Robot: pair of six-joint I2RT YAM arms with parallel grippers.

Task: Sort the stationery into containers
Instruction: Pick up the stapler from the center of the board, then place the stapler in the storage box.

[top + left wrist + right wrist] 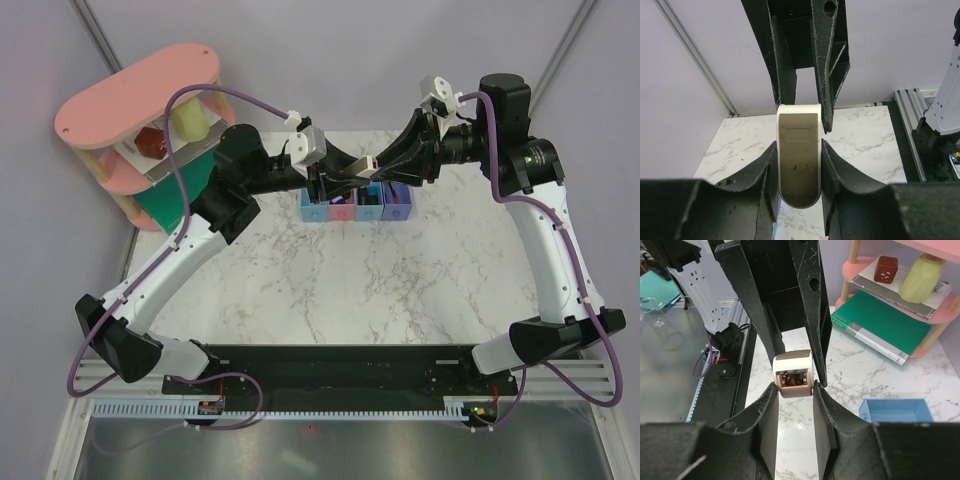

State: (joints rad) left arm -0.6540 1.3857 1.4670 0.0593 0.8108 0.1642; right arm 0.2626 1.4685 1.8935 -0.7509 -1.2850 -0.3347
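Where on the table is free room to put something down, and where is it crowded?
Bare: the wide marble table between the bins and the black base plate, and the strip right of the bins. Crowded: above the bins, where left gripper and right gripper meet on the beige block, and the far-left corner with pink shelf and green board.

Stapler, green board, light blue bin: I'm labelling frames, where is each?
stapler (799, 165), left wrist view, beige top face.
green board (880, 322), right wrist view, cover centre.
light blue bin (896, 411), right wrist view, wall.
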